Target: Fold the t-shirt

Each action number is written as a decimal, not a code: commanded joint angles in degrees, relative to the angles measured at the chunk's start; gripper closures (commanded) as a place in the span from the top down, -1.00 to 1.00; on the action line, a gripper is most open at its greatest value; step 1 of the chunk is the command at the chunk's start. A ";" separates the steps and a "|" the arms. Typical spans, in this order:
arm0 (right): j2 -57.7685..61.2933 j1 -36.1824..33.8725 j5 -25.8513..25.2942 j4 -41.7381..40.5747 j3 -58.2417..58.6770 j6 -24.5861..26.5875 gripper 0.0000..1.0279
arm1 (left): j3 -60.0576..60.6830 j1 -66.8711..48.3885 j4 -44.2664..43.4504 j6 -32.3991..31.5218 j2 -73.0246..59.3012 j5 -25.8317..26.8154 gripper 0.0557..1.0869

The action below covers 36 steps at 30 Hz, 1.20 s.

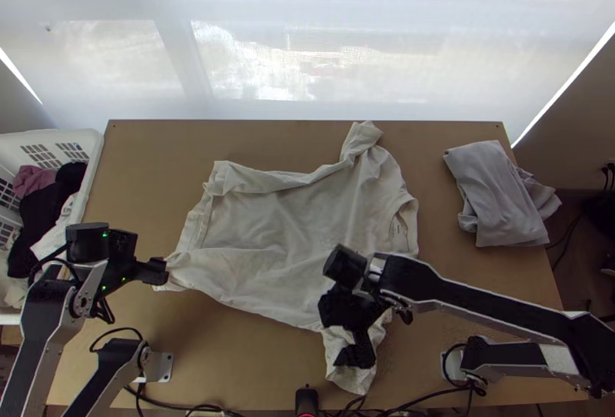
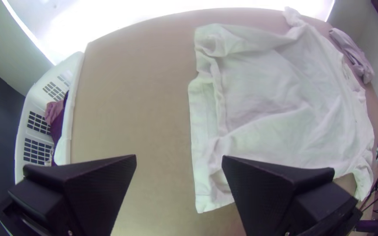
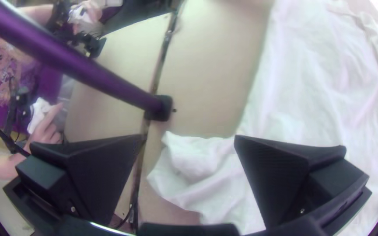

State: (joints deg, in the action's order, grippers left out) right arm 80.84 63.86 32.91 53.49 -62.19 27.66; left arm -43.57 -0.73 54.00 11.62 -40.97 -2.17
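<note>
A white t-shirt (image 1: 300,217) lies spread and wrinkled on the table, its far edge partly turned over; one sleeve points to the far edge, the other to the near edge. My left gripper (image 1: 160,271) is at the shirt's lower left corner; in the left wrist view the left gripper (image 2: 179,159) stands open, the shirt (image 2: 276,100) beside and partly behind one finger. Over the near sleeve is my right gripper (image 1: 361,340). In the right wrist view the right gripper (image 3: 189,137) is open, with the sleeve (image 3: 193,161) showing between its fingers.
A folded grey garment (image 1: 500,194) lies on the table's right side. At the left edge stands a white basket (image 1: 92,157) with clothes in it. A black post (image 1: 307,400) stands at the near edge. In the right wrist view, a person's hand (image 3: 44,131) is beyond the table edge.
</note>
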 commanded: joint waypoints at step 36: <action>-6.22 -47.95 -19.90 5.04 -14.45 2.05 0.91 | -38.25 -11.75 -22.09 -7.75 -68.28 0.42 0.88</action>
State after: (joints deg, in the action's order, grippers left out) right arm 75.05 17.93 13.69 58.59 -78.37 29.56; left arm -80.36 -10.90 30.74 5.91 -105.12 -1.74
